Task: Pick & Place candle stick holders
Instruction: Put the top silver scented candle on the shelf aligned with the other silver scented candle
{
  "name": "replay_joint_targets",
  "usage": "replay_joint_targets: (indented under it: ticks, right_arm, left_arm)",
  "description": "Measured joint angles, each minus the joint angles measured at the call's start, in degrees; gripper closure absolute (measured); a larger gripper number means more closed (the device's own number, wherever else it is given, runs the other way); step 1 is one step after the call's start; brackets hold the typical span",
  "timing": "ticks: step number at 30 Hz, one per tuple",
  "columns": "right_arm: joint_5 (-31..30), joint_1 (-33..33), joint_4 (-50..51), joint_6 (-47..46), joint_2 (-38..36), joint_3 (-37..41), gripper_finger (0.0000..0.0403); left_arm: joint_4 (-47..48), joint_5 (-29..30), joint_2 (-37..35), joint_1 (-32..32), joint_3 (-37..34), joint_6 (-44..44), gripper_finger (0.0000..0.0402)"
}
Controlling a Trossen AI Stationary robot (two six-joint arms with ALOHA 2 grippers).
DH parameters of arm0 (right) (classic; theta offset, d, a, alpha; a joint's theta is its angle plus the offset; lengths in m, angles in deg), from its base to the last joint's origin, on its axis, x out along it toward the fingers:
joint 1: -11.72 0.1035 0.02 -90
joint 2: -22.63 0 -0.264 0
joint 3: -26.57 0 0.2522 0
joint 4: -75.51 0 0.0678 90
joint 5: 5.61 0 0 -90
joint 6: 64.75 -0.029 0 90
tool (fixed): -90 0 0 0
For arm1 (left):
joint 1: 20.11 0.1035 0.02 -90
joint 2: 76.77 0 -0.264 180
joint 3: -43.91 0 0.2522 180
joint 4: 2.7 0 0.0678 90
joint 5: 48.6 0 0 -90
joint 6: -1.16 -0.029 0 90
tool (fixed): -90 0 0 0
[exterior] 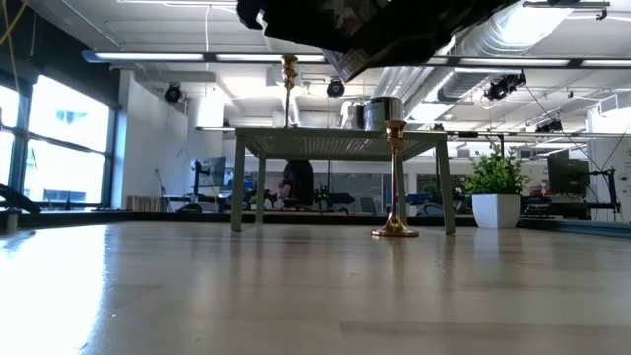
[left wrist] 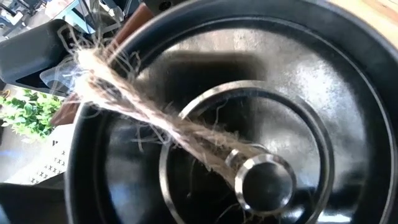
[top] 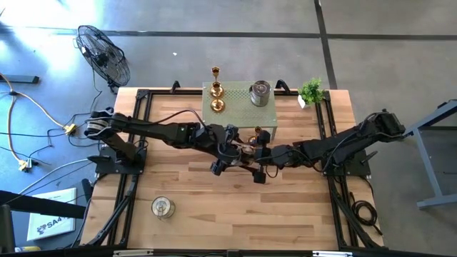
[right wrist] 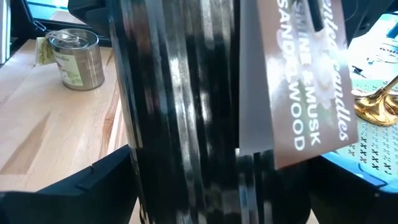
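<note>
presently, item one: squat dark silver-grey cylindrical jar holder with twine and a paper scent tag (right wrist: pixel 186 112), held above the middle of the pale wooden bench (top: pixel 235 214) where both dark arms meet. left tool (top: pixel 223 163) and right tool (top: pixel 263 170) stand just beside each other. right wrist view has the jar's wall filling the frame between that tool's fingers, which stand wide around it; it appears clamped on the jar. left wrist view looks straight down the jar's mouth (left wrist: pixel 249 143), so the jar's long axis runs toward the left tool, whose fingers are spread wide; whether they touch the rim cannot be told.

item two: small green perforated stand (top: pixel 239 107) at the far edge, carrying gold holders (top: pixel 216 89) and one silver jar (top: pixel 260 93).

item three: tall gold stick holder (exterior: pixel 395 177) on the bench before the stand.

item four: silver tin (top: pixel 163 207) near the front left.

item five: green potted plant (top: pixel 311 91).

judgement: the held jar lies nearer the right arm; the stand lies beyond both tools.
</note>
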Motion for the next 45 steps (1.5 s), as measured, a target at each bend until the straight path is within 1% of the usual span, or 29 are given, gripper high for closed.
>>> replay_joint_targets:
  ticks: [8,11,13,16,19,21,23,27,30,34,37,40,42,45]
  right_arm:
    - [-0.01,0.0,0.93,0.66,0.0,-0.04,0.0043]
    - [0.55,-0.04,1.28,0.7,0.0,-0.07,0.0043]
    - [-0.17,-0.02,1.53,0.15,0.0,-0.04,0.0044]
    - [-0.35,-0.04,1.6,0.11,0.0,-0.04,0.0044]
    - [0.49,0.05,1.68,0.13,0.02,-0.04,0.0044]
    - [0.55,0.09,2.44,0.15,0.09,0.02,0.0044]
    - [0.14,0.07,2.61,0.28,0.11,0.02,0.0044]
    - [-2.71,0.04,2.02,0.53,-0.02,0.0,0.0044]
    - [-3.81,0.18,1.82,1.78,-0.05,-0.17,0.0044]
    - [-8.02,1.82,0.91,4.86,-0.57,-0.35,0.0045]
    - [-12.93,3.72,-0.26,7.41,-1.3,-0.37,0.0047]
    - [-19.73,5.62,3.94,8.9,-2.6,0.32,0.0047]
    - [-20.62,6.47,4.64,8.69,-2.85,0.48,0.0047]
    - [-22.15,6.78,5.82,6.51,-4.33,0.04,0.0047]
  left_arm:
    - [-0.02,0.53,0.04,0.0,-0.02,-0.51,0.0012]
    - [-0.13,3.62,0.04,-0.1,-0.09,2.26,0.0011]
    - [0.24,5.18,0.04,-0.15,-0.09,3.4,0.001]
    - [0.28,4.5,0.04,-0.03,-0.09,2.36,0.0009]
    - [0.2,0.14,0.03,-0.72,-0.07,-3.08,0.0009]
    - [-0.47,-0.19,0.02,-1.23,-0.04,-5.27,0.0009]
    - [-1.08,3.24,-0.54,-2.2,-0.04,-6.13,0.0009]
    - [-1.56,14.11,-2.28,-5.08,-0.06,-9.54,0.0009]
    - [-1.97,18.95,-3.29,-7.29,-0.13,-10.03,0.0009]
    - [-1.74,23.21,-5.69,-10.04,-0.2,-9.81,0.0008]
    - [-0.67,25.43,-7.25,-11.63,-0.17,-9.16,0.0008]
    - [0.08,27.64,-9.58,-13.25,-0.03,-8.21,0.001]
    - [-1.61,28.2,-10.8,-14.36,0.54,-8.39,0.001]
    - [-0.88,28.58,-11.15,-14.38,0.2,-8.39,0.001]
